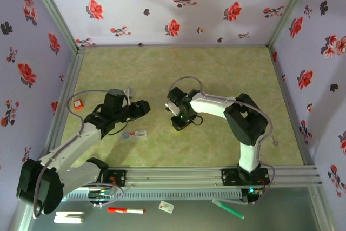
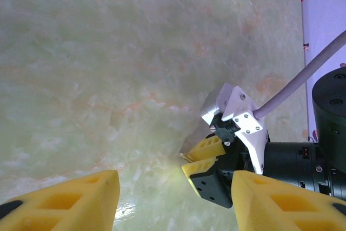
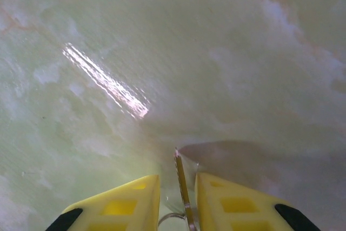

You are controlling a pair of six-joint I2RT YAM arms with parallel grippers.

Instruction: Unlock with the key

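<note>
By the left edge of the tabletop (image 1: 216, 74) sits a red padlock (image 1: 79, 104). My left end effector (image 1: 145, 106) hangs partly open, empty. A packet (image 1: 134, 133) lies just toward the near edge, print unreadable. Mid-tabletop, my right end effector (image 3: 178, 178) has its fingers slightly apart, the key (image 3: 183, 187) edge-on between them, long axis pointing out past the fingertips over bare surface.

- My right arm's blocky plastic fingers (image 3: 124, 206): bright yellow with black patches.
- Thin metal key (image 3: 183, 187): dull brassy gold.
- Smooth tabletop (image 1: 216, 74): pale green, marbled with faint orange.
- Enclosure walls (image 1: 162, 4): lilac, strewn with red and black flowers.
</note>
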